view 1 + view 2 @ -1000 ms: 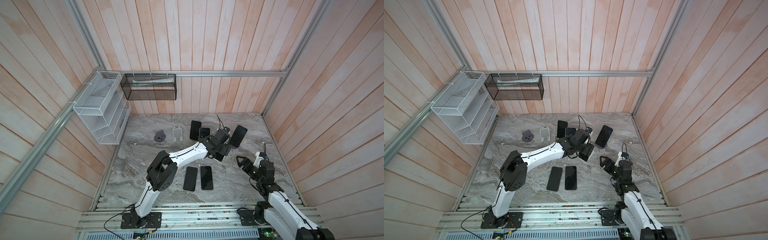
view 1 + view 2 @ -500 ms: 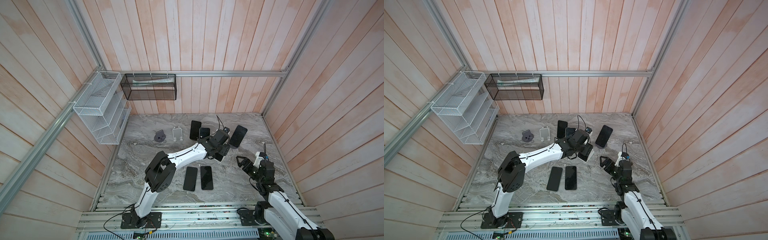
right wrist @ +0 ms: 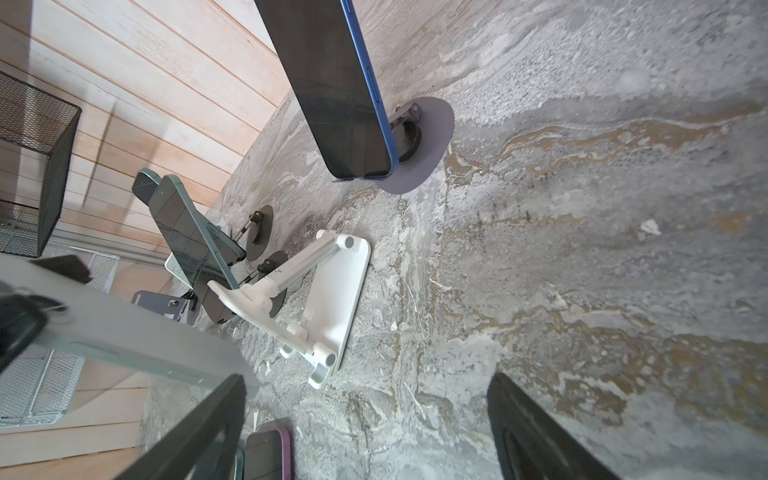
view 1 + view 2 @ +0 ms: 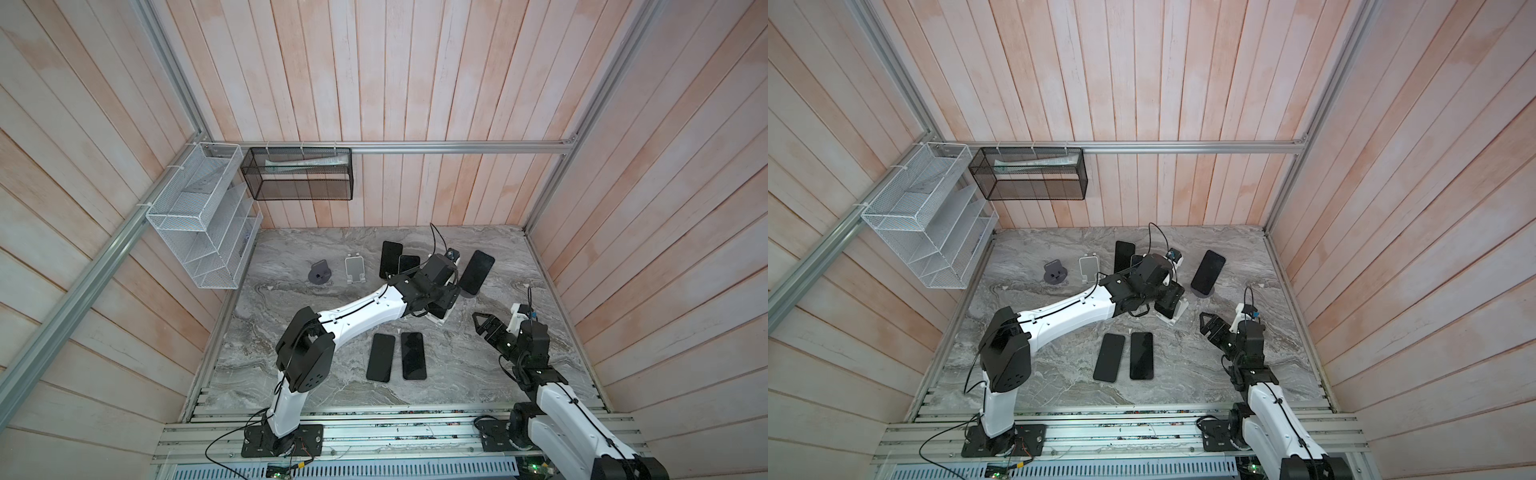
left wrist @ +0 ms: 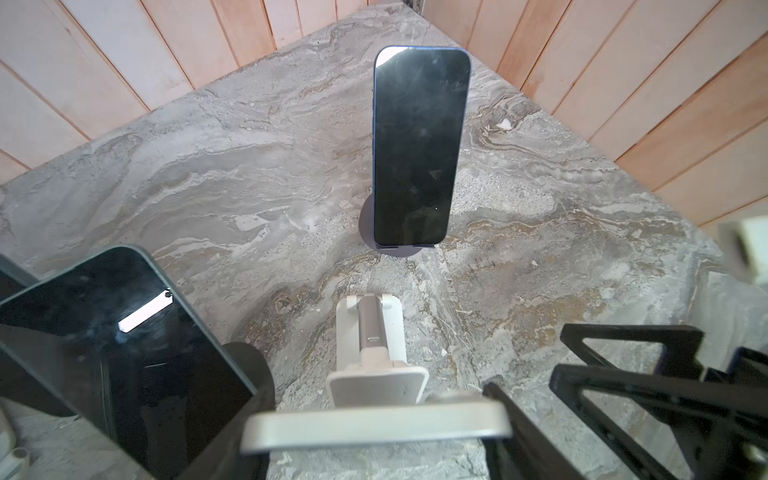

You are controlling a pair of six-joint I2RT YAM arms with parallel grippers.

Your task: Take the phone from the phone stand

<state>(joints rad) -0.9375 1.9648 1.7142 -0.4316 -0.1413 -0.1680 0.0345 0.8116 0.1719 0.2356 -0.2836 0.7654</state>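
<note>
Phone [image 3: 124, 336] is gripped in the left hand [image 5: 374, 432], closed widely across it just beside the cradle of the white stand [image 3: 328, 291], apparently so that it can be drawn clear, while the right hand [image 4: 482, 323] is held wide and empty near that stand.
</note>
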